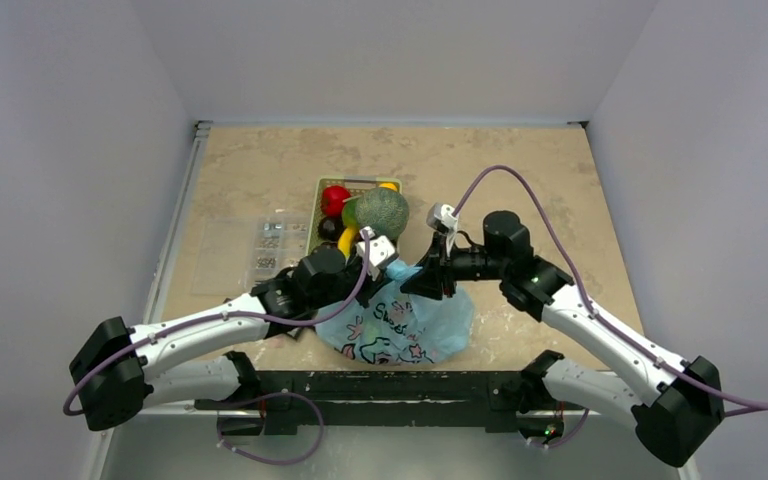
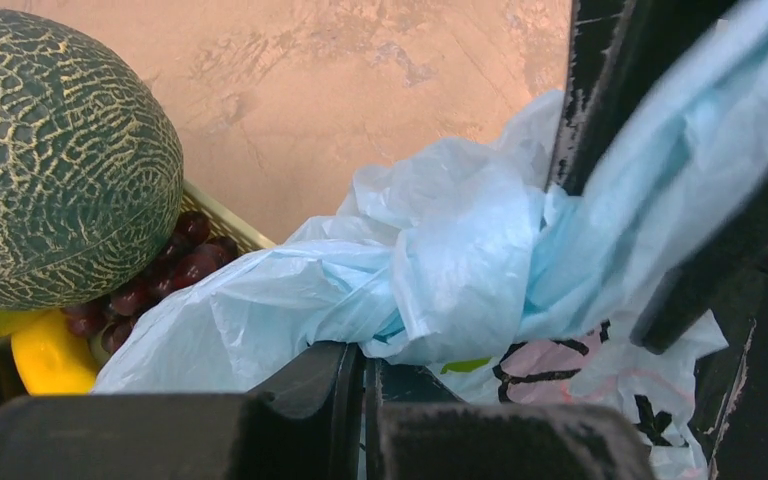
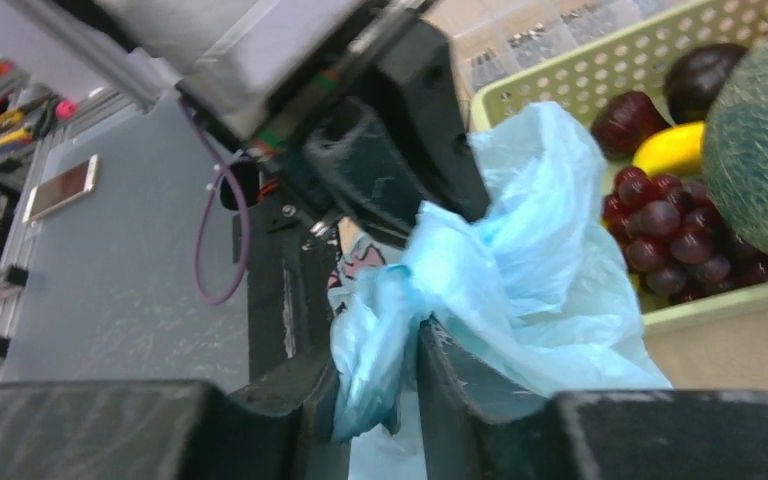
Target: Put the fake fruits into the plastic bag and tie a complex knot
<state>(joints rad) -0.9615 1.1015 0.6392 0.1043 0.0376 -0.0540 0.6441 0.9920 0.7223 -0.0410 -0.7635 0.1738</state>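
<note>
Basket (image 1: pixel 316 205): melon (image 1: pixel 380 212), apple (image 1: pixel 335 198), banana (image 1: pixel 347 240), grapes (image 3: pixel 665 225) inside.
Plastic bag (image 1: pixel 410 325): contents hidden.
Left gripper (image 2: pixel 363 365): fingers together, pinching its film.
Right gripper (image 3: pixel 410 345): fingers opening around its fold.

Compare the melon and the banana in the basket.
The melon is large, rounded, grey-green and netted; the banana is slim, smooth and yellow. The melon sits on top; the banana lies tucked under it. Both are in the green basket, not the plastic bag.

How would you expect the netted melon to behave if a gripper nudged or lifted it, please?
The melon is rounded and perched on the grapes in the basket, so it would likely roll if nudged. It looks bulky, so a two-finger pinch may slip off its curved sides.
</note>
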